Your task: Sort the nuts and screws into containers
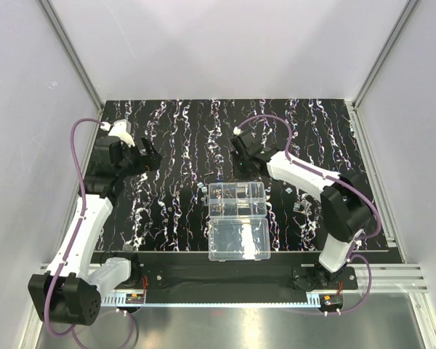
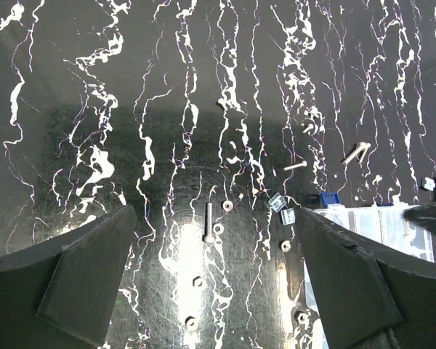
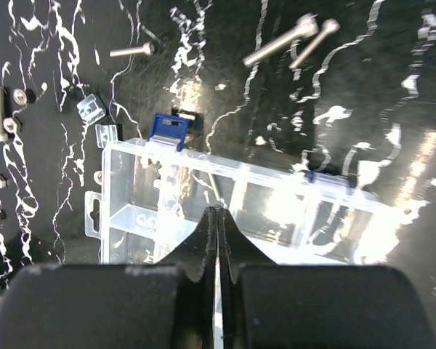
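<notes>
Left gripper: the black two-finger left gripper (image 2: pixel 218 291) was held above the mat, its fingers (image 2: pixel 87 276) spread wide apart with nothing between them.
Mat: a black mat with white-purple streaks (image 1: pixel 174 131) was laid across the table.
Loose pieces, left of box: a long silvery screw (image 2: pixel 208 222), several small hex nuts (image 2: pixel 197 281) and two square silvery clips (image 2: pixel 277 201) were seen lying on the mat, just left of the box.
Box: the clear plastic organizer box (image 1: pixel 237 185) was placed mid-mat, its plain clear lid (image 1: pixel 238 240) folded open toward the near edge. A few dark bits were seen in the far cells, too small to identify.
Far pieces: three more silvery screws (image 3: pixel 280 42) were found beyond the box's far edge.
Right gripper: the black right gripper (image 3: pixel 216 218) was poised over the box's cells, fingers pressed together. A thin screw was seen between them.
Progress: the sorting was judged barely begun, with most pieces left on the mat.
</notes>
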